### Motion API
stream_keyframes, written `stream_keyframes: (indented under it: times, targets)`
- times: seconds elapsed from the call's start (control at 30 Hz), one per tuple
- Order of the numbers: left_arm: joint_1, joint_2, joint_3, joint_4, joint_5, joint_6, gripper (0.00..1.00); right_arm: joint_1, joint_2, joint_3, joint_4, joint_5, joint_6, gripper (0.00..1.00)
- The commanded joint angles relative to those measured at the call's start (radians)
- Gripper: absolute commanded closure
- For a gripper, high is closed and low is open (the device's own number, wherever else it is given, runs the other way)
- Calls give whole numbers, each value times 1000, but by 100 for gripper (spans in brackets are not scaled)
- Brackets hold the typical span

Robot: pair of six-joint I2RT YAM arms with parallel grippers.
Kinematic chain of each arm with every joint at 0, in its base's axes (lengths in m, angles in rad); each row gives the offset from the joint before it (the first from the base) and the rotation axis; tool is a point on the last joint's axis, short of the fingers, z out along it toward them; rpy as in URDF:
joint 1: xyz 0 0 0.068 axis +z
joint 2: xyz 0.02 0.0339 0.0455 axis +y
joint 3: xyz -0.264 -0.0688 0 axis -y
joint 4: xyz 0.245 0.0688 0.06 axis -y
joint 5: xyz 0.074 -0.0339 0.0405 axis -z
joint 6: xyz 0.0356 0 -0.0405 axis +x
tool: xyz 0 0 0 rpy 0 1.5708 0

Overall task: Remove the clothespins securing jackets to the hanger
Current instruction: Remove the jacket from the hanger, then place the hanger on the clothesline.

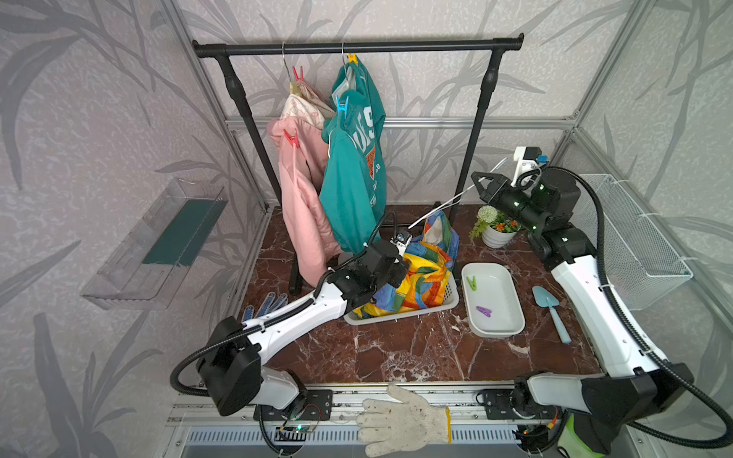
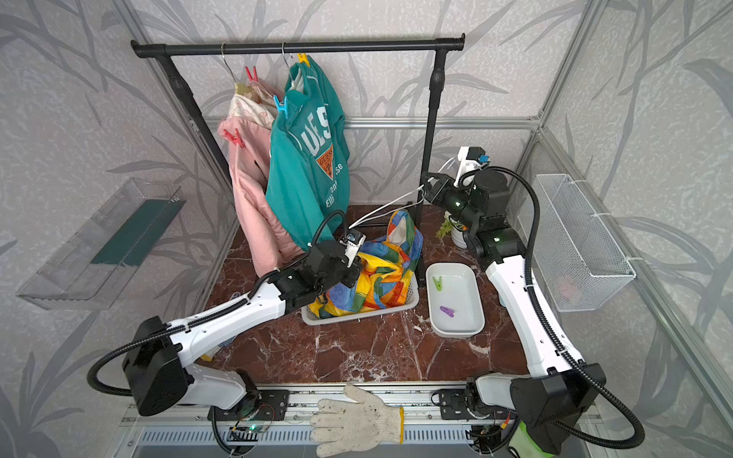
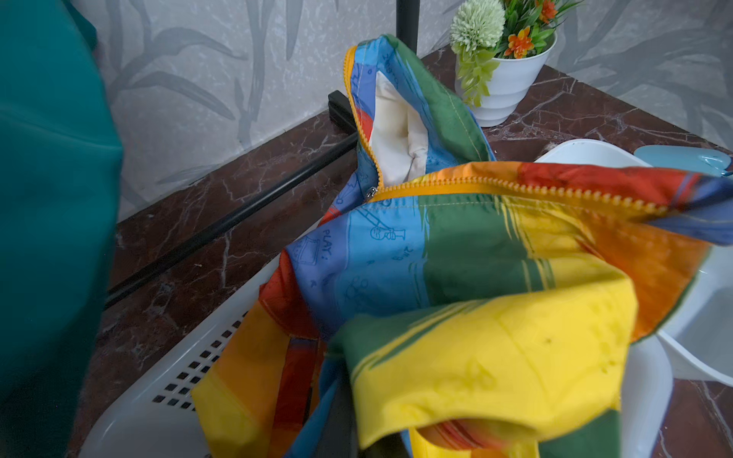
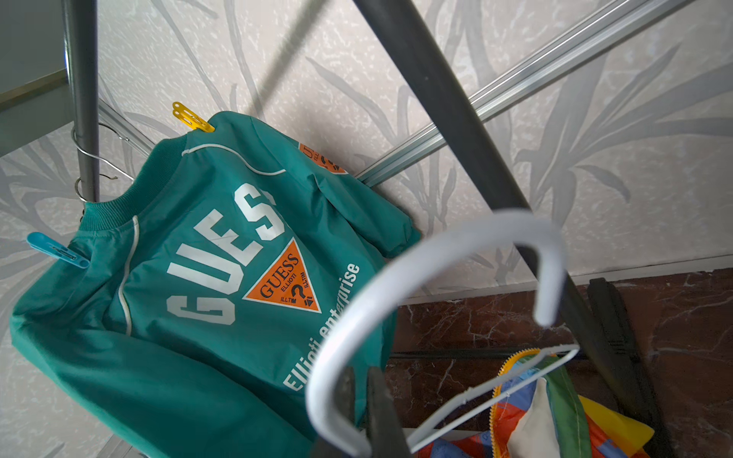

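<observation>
The right fingers [image 4: 381, 408] pinched the hanger [image 4: 436, 253] tight, likely to pull it free, while the left fingers, hidden mid-frame, were shut in the rainbow jacket [image 1: 430, 273], maybe holding it down.

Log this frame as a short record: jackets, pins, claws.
hanging on rack: pink jacket, teal jacket
in basket: rainbow jacket
clipped on pink: upper red clothespin, lower red clothespin
clipped on teal: yellow clothespin, blue clothespin
in tray: green clothespin, purple clothespin
left claw: shut, at rainbow jacket, grip hidden
right claw: shut on white hanger
</observation>
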Motion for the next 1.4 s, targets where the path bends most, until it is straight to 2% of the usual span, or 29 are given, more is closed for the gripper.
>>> stream_keyframes:
  times: [0.0,0.17,0.3,0.4,0.47,0.63,0.97,1.1,1.37]
  targets:
    - [18,87,44,24,48,-21,100,0,-32,-8,-26,12,-52,100]
    - [25,174,68,-68,47,-47,99,0,-24,-16,-23,-40,-93,100]
    - [24,132,36,-89,72,-58,70,3,-20,11,-72,-47,-154,100]
    - [23,31,-9,-54,88,-69,44,9,-15,25,-100,-43,-196,100]
    - [21,-51,-30,-35,99,-62,35,15,-13,27,-105,-35,-215,100]
    - [12,-217,-52,-52,114,-41,30,32,-6,37,-111,-23,-252,100]
    - [-3,-468,-103,-77,137,7,30,125,40,131,-199,72,-421,100]
    - [-6,-517,-87,-110,184,50,32,161,65,170,-227,99,-462,100]
    - [-21,-555,-72,-158,259,109,43,240,140,276,-284,166,-532,100]
